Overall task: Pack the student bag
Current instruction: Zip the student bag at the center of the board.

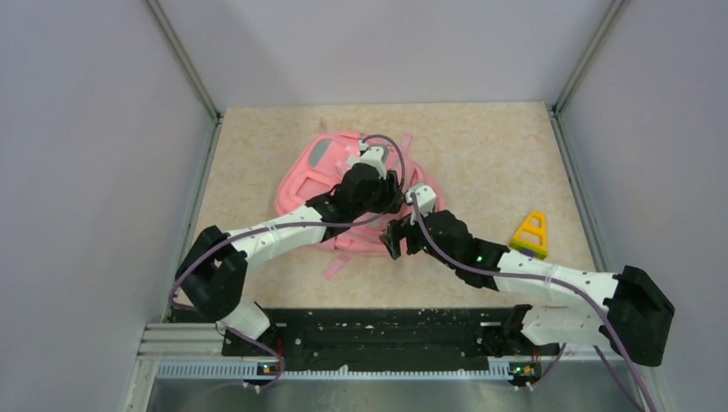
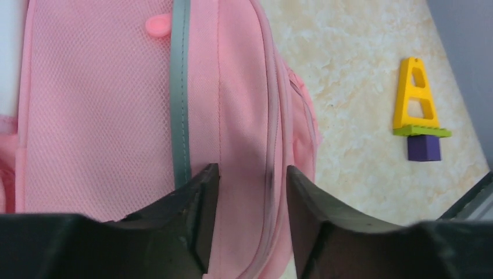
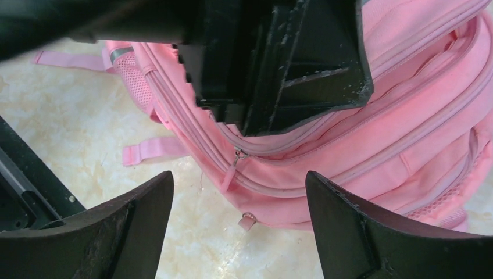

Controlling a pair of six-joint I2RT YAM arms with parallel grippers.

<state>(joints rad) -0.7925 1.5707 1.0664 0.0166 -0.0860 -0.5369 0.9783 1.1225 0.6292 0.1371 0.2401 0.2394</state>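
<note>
The student bag (image 1: 309,176) is a large pink backpack lying flat in the middle of the table. My left gripper (image 1: 395,197) is moving above the bag's right side. In the left wrist view its jaws (image 2: 253,180) are half open and empty above a ridge of pink fabric beside a zip line of the bag (image 2: 104,104). My right gripper (image 1: 395,240) is open and empty at the bag's near edge. In the right wrist view (image 3: 239,186) it hovers above the table, facing a pink zip pull (image 3: 231,174) on the bag (image 3: 378,133). The left gripper's black body (image 3: 279,64) sits above that.
A yellow, green and purple block toy (image 1: 531,233) lies on the table to the right of the bag, also in the left wrist view (image 2: 417,110). Loose pink straps (image 3: 151,151) trail from the bag onto the table. Grey walls enclose the table.
</note>
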